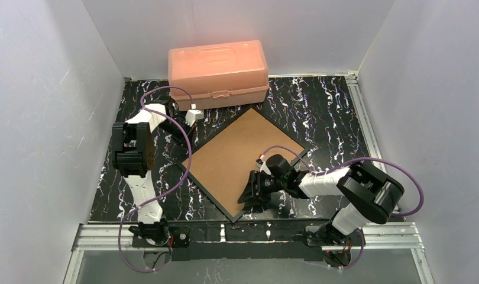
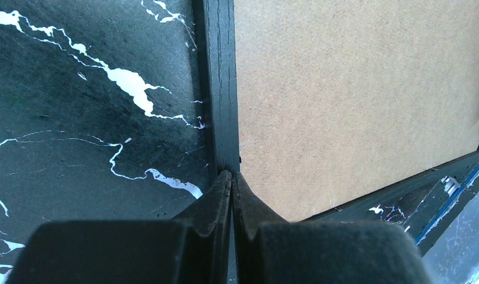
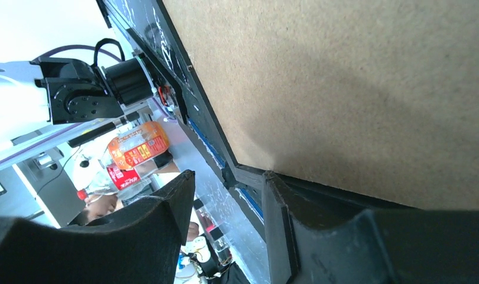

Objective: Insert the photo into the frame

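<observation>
The black frame (image 1: 207, 190) lies flat and diagonal in the middle of the table, with the brown backing board (image 1: 240, 157) filling it. The photo is hidden. My left gripper (image 1: 188, 135) is shut, and its tips rest on the frame's upper left edge. In the left wrist view the closed tips (image 2: 232, 173) touch the black rail (image 2: 220, 89) beside the board (image 2: 355, 100). My right gripper (image 1: 250, 197) is open at the frame's lower right edge. In the right wrist view it (image 3: 227, 176) spans the frame's corner (image 3: 252, 176), with one finger under the board (image 3: 355, 89).
A peach plastic box (image 1: 218, 72) stands closed at the back of the table, just beyond the frame's far corner. White walls enclose the black marbled table (image 1: 332, 112) on three sides. A metal rail (image 1: 255, 234) runs along the near edge.
</observation>
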`<state>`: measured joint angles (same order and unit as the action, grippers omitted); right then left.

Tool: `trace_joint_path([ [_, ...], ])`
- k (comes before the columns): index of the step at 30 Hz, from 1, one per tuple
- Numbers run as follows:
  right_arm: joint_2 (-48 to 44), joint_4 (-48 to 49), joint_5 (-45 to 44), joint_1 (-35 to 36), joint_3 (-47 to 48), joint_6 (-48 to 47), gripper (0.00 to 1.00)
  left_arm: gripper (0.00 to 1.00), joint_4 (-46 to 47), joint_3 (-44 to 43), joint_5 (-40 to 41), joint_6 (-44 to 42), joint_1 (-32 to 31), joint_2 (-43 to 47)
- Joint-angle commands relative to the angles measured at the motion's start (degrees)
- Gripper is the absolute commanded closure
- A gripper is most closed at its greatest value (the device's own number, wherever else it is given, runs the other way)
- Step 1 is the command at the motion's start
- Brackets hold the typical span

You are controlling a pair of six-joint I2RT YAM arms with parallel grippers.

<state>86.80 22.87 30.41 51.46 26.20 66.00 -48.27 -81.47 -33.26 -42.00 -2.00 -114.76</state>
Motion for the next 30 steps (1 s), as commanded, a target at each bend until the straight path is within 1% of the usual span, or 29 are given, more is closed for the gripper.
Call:
trace_joint_path([
  [1,2.6,-1.7,-2.1,-0.6,1.2,-2.2,0.46,1.00,-1.4,2.5,3.5,-1.8,-0.1,-0.6],
  [13,4.3,-0.9,-1.2,-0.6,1.7,-2.3,0.47,1.00,-1.4,2.5,3.6,-2.1,0.0,-0.6],
  [17,4.1,-4.3,-2.7,-0.6,3.4,-5.2,0.48,1.00,-1.4,2.5,3.5,-1.8,0.0,-0.8],
  [21,-0.2,-13.0,-6.4,-1.2,7.3,-11.4,0.48,1.00,-1.4,2.6,4.1,-2.0,-0.1,-0.7],
  [24,-5.1,-17.9,-7.5,-2.5,8.7,-13.7,0.48,1.00,-1.4,2.5,4.7,-2.1,0.0,-0.6],
  [28,-10.5,-19.9,-7.1,-3.5,6.4,-12.8,0.47,1.00,-1.5,2.2,4.7,-2.1,0.1,-0.3],
  [30,-11.1,-18.0,-5.6,-3.5,4.7,-11.3,0.47,1.00,-1.5,2.0,4.7,-2.1,0.1,-0.2],
])
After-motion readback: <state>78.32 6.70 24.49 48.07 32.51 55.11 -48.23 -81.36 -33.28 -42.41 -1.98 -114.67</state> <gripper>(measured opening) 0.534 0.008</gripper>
